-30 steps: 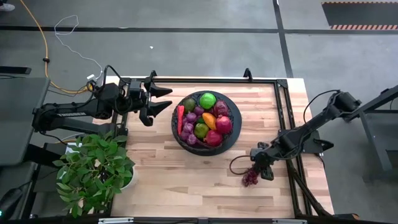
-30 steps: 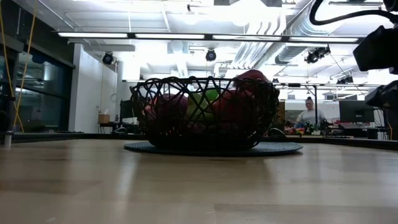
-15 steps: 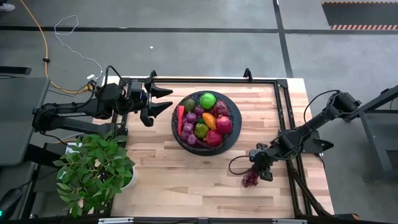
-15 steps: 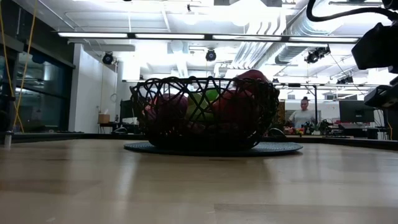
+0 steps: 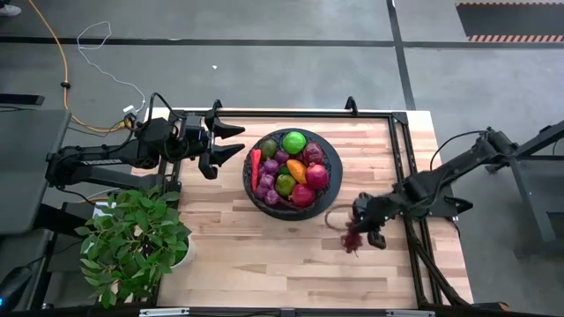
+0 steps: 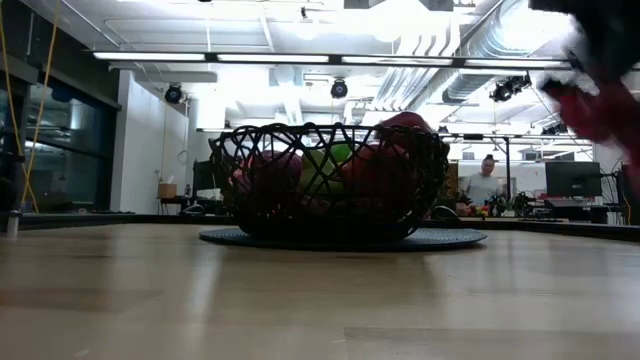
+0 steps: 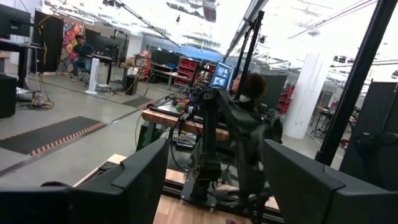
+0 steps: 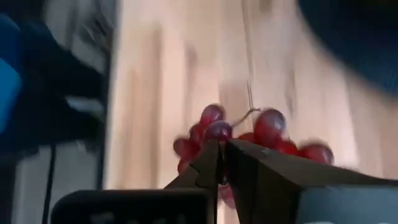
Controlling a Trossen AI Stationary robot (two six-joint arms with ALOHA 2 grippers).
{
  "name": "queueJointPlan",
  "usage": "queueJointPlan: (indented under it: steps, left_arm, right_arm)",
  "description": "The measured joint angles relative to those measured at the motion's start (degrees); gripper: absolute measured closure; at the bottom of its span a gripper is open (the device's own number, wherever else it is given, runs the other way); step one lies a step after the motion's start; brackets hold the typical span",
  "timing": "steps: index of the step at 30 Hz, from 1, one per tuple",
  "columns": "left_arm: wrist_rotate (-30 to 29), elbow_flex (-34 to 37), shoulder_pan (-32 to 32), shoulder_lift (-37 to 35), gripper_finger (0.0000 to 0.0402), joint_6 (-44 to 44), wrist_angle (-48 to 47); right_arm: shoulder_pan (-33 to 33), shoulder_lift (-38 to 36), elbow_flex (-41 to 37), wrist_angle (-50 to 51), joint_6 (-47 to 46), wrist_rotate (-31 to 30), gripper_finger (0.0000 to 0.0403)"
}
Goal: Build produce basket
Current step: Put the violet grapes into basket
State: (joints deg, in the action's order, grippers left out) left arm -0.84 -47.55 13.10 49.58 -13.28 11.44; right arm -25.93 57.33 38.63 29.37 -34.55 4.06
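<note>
The step in hand looks like the pick-up of the last loose piece of produce: the right gripper (image 5: 359,227) has its two dark fingers (image 8: 208,163) pinched together on a small bunch of dark red-purple toy grapes (image 5: 352,238), which hangs just under and ahead of the fingertips, well above the pale wooden table (image 5: 264,251). In the right wrist view the grapes (image 8: 249,140) bulge out on either side of the closed fingertips, so the hold seems to be on the stem or the bunch's top. The large round black woven-mesh basket (image 5: 326,189) sits near this gripper, up the table and toward the left arm, already filled with a green apple, red fruits, an orange mango, purple grapes and a slim red pepper. The next move calls for lifting the bunch over the basket's rim and letting go above the pile. The left gripper (image 5: 231,141) waits beyond the basket's far side, its fingers spread and holding nothing
</note>
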Motion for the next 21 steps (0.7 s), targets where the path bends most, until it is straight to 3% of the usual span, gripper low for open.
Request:
queueJointPlan:
  steps: [4,13,21]
  left_arm:
    - [0.17,0.00,-0.02,0.00,0.0155,0.00,0.53]
    - [1.80,-0.68,0.00,0.02,0.0155,-0.13,6.76]
    - [4.51,-4.53,-0.02,0.00,0.0155,0.50,6.80]
  right_arm:
    - [3.85,-1.37,7.25,-0.06,5.41,-1.44,0.0400]
    - [13.92,-1.38,23.03,-0.33,24.02,-11.46,0.0402]
    - [21.62,-1.39,28.37,-5.17,33.66,-12.81,0.0402]
